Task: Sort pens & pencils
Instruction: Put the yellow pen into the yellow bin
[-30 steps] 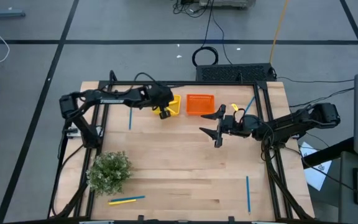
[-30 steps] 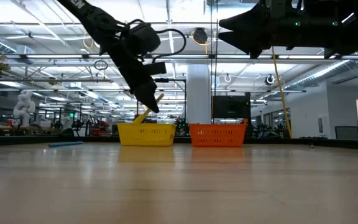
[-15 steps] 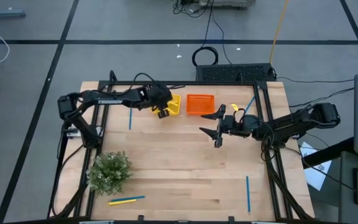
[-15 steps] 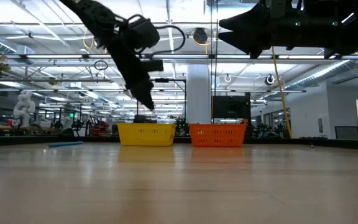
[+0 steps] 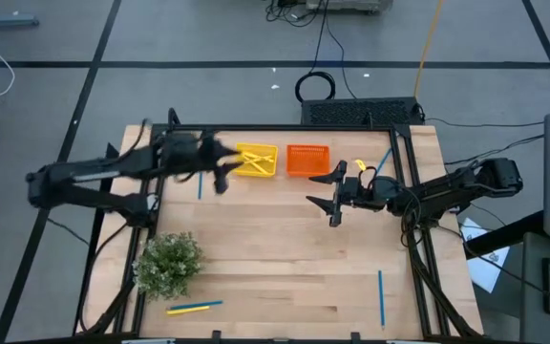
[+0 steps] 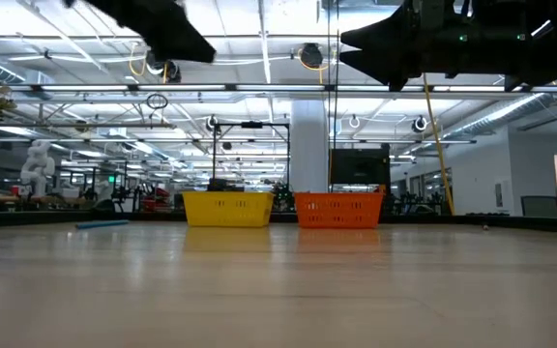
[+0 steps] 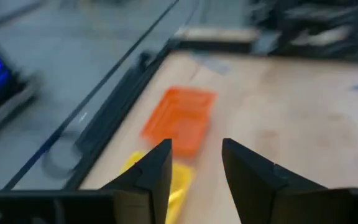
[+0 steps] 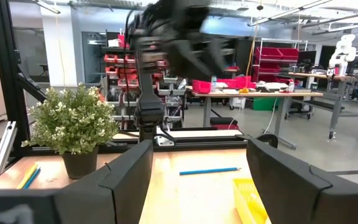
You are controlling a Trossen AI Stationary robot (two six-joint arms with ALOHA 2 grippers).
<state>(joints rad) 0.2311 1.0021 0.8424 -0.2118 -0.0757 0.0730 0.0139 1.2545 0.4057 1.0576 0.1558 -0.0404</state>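
Your left claw [image 5: 220, 178] hangs empty beside the yellow tray [image 5: 257, 160], fingers [image 7: 156, 171] parted a little; yellow sticks lie in that tray, so a drop looks done. Your right claw [image 5: 333, 198] waits wide and empty over the bench [image 5: 275, 248], below the orange tray [image 5: 306, 160]. Loose ones left: a blue pen [image 5: 200, 182] just by the left claw; a yellow and blue pair [image 5: 194, 307] near the plant [image 5: 168, 263]; another blue [image 5: 381, 297] at the near right; one [image 5: 374, 164] at the far right. Next, I'd lower onto the nearest blue pen, fingers astride it.
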